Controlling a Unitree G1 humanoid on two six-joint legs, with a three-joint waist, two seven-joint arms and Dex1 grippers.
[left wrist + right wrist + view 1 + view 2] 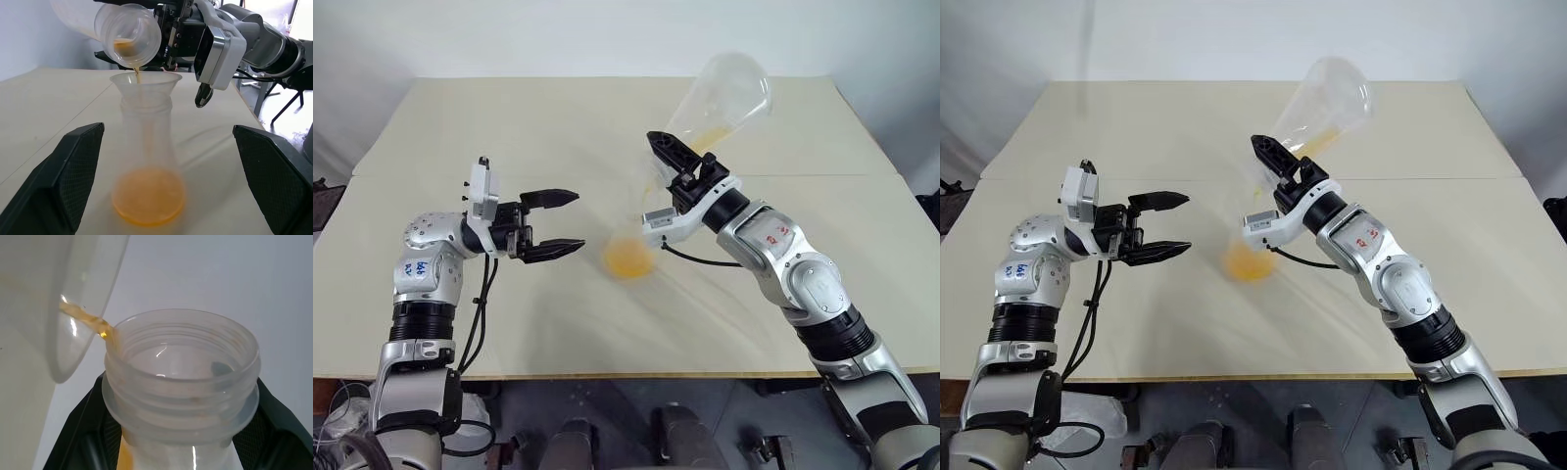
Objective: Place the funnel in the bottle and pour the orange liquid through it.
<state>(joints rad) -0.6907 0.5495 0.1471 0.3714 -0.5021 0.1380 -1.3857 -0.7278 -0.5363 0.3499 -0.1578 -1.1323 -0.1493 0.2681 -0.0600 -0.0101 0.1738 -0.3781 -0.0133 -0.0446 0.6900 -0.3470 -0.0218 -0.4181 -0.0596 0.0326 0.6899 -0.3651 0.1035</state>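
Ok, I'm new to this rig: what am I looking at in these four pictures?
A two-armed robot at a table. Two pictures look down from its head; the other two come from cameras on its wrists. On the table stands a clear bottle with a funnel in its neck. The right claw holds another clear bottle tilted, pouring orange liquid through the funnel. The left claw is open beside the bottle, holding nothing.

Pale beige table (509,333), seam running across; standing on it, clear flask-shaped bottle (146,161) with orange liquid (148,201) pooled inside.
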